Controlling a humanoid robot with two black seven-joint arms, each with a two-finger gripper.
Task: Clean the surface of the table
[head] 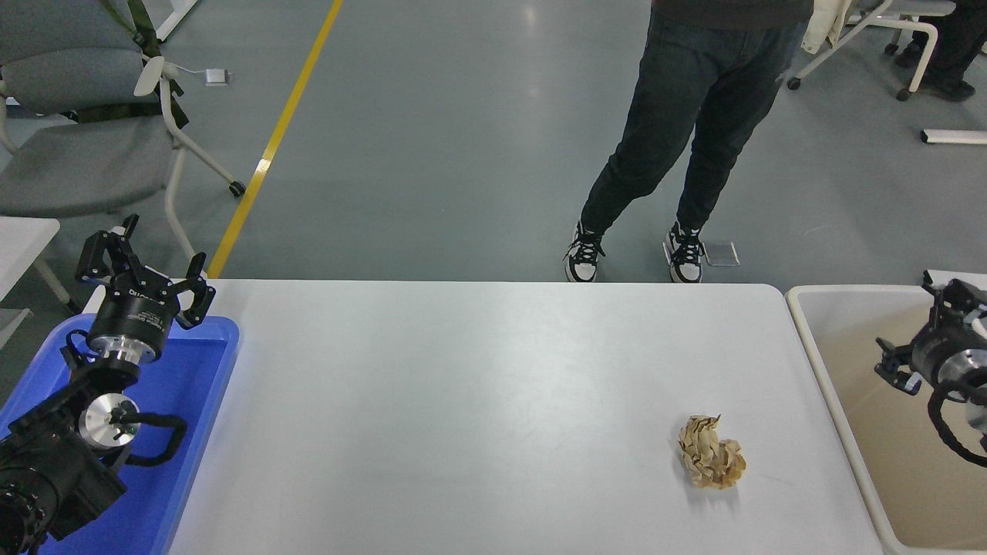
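The table surface (478,401) is a wide white top filling the middle of the head view. A crumpled tan paper ball (711,462) lies on it toward the front right. My right gripper (911,330) comes in from the right edge and hangs over the beige bin (817,362), well to the right of the ball and farther back. Its fingers look spread, and it stands open with nothing in it. My left gripper (149,260) is parked open above the far end of the blue tray (220,362) at the lower left.
A person in dark trousers (694,116) stands just beyond the table's far edge, right of centre. A grey wheeled chair (85,131) is at the back left, and a small white table corner (27,235) sits at the left edge.
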